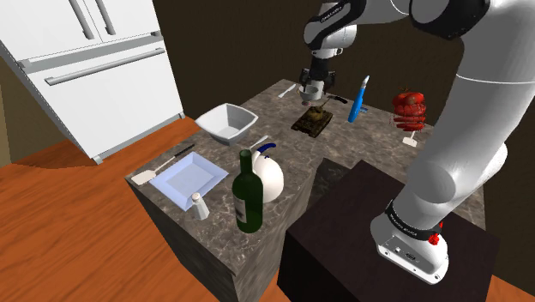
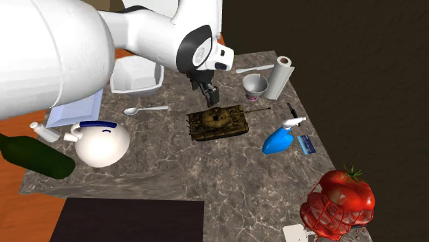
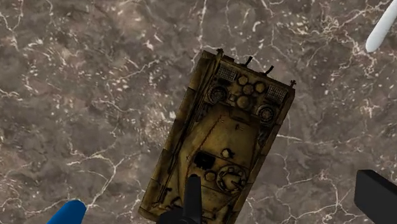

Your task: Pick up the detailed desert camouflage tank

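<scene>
Sand-and-brown camouflage covers the tank, which sits flat on the dark veined marble counter near its middle. The wrist view gives its deck from straight above, with round hatches and rear grilles. The gripper has its fingers spread wide and holds nothing: one finger lies over one end of the hull, the other over bare marble beside it.

The shoulder view shows the gripper hanging just above the tank. A white bowl is to the shoulder view's left of the tank. A white kettle and a green bottle stand nearer the counter's front edge, and a white refrigerator stands beyond.

The second exterior view sets the gripper at the tank's far side. It also brings in a spoon, a cup and a white roll. A blue spray bottle lies near the tank, and a red tomato-like thing sits well apart in the foreground.
</scene>
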Action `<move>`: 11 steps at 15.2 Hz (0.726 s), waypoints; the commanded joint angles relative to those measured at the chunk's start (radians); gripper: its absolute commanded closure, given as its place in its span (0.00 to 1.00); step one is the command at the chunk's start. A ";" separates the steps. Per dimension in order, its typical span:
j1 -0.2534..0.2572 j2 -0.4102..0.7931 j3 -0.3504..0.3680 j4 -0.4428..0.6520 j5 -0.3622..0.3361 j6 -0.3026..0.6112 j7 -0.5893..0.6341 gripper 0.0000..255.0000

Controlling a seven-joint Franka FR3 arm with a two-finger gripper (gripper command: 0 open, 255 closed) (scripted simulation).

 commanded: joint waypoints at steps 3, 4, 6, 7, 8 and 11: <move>-0.038 0.126 -0.024 0.102 0.049 0.016 0.054 0.00; -0.049 0.158 -0.029 0.128 0.061 0.018 0.067 0.00; -0.071 0.220 -0.039 0.183 0.087 0.021 0.093 0.00; -0.083 0.250 -0.044 0.210 0.100 0.022 0.106 0.00; -0.095 0.281 -0.048 0.238 0.113 0.022 0.120 0.00; -0.133 0.371 -0.060 0.321 0.151 0.021 0.161 0.00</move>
